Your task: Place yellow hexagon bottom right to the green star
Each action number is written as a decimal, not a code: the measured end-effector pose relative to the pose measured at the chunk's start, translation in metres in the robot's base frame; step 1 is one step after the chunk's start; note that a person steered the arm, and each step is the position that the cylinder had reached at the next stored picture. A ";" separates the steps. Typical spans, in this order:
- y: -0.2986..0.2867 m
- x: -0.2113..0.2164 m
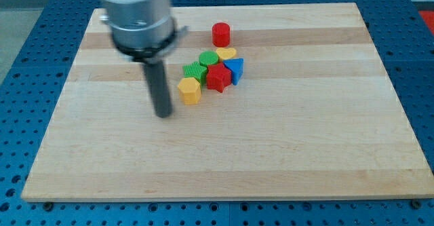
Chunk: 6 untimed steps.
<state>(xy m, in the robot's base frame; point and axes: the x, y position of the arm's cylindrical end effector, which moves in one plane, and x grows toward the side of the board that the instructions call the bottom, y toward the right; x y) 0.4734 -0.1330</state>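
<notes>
The yellow hexagon (190, 90) lies on the wooden board (305, 131), just below and left of a ribbed green block (195, 71) that may be the green star. A second green block (209, 58) sits up and right of it. A red star (218, 77) touches both green blocks on the right. My tip (163, 113) rests on the board to the left of the yellow hexagon and slightly below it, a small gap apart.
A blue triangle (234, 70) lies right of the red star. A yellow heart (226, 53) sits above it and a red cylinder (221, 34) stands further up. The arm's body (135, 15) hides the board's upper left, where a blue cube showed earlier.
</notes>
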 end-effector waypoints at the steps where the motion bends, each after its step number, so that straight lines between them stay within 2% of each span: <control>1: -0.004 -0.027; 4: 0.056 -0.028; 5: 0.063 -0.031; 6: 0.029 -0.040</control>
